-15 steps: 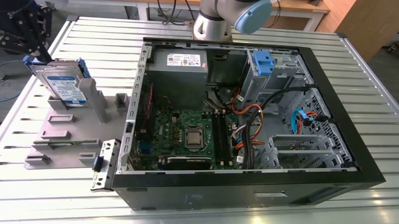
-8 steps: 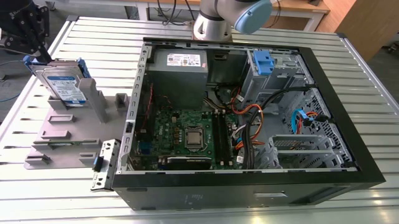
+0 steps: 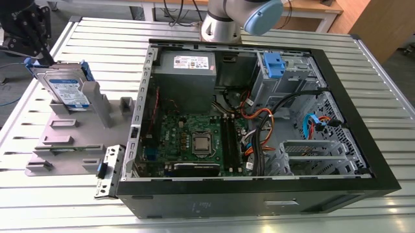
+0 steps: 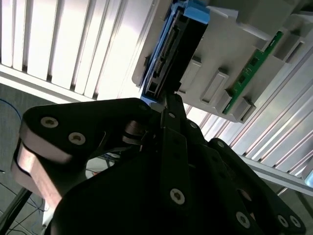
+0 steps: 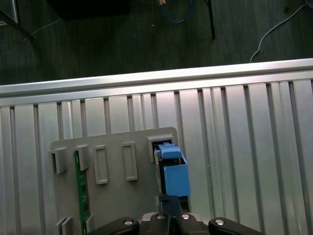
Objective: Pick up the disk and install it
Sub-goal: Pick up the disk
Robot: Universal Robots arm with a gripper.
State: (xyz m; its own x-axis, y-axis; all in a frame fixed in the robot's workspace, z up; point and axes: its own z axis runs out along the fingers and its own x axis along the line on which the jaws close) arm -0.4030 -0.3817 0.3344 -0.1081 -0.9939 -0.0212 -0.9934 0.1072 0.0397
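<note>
The disk (image 3: 65, 90) stands on edge in a slot of a grey holder plate (image 3: 65, 141) at the exterior view's left, outside the computer case. It shows its white-and-blue label, with the blue rail frame around it. My black gripper (image 3: 50, 62) is at the disk's top far corner. In both wrist views the fingers lie closed together, tips (image 4: 168, 103) against the end of the disk (image 4: 171, 54). The blue frame of the disk (image 5: 173, 178) sits just beyond the gripper (image 5: 169, 199). The tips do not pinch the frame.
The open computer case (image 3: 337, 73) fills the middle and right, holding a grey power-supply box (image 3: 188, 65), a drive cage with a blue clip (image 3: 275, 65), the mainboard and cables. A green circuit stick (image 5: 80, 191) stands in the holder. A metal bracket (image 3: 107, 170) lies by the case.
</note>
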